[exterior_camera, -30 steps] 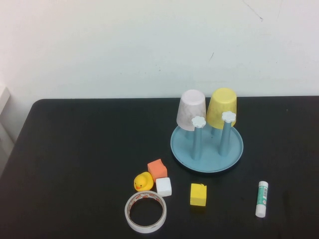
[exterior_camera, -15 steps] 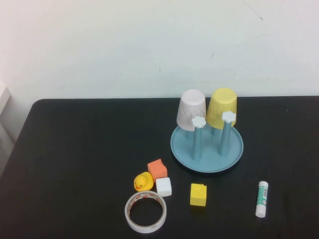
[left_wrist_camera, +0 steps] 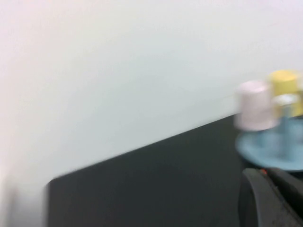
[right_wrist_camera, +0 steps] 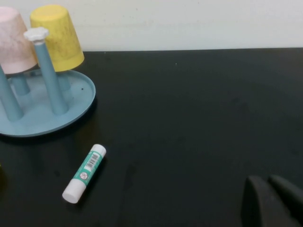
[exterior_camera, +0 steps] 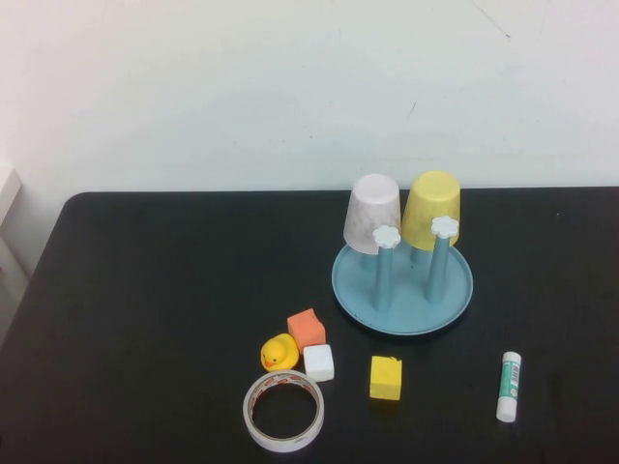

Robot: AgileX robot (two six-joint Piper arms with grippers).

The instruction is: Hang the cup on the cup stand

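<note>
Yellow cup (exterior_camera: 430,210) unmoved on cup stand (exterior_camera: 401,290) (apparently hung), both pincers shut.

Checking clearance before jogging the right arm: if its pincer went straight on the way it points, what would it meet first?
Probably nothing: ahead of the shut right pincer lies bare black table. The glue stick and cup stand sit off to one side, though depth is uncertain.

Raised high view faces the table; both wrist views share the cup stand (exterior_camera: 401,288).
</note>
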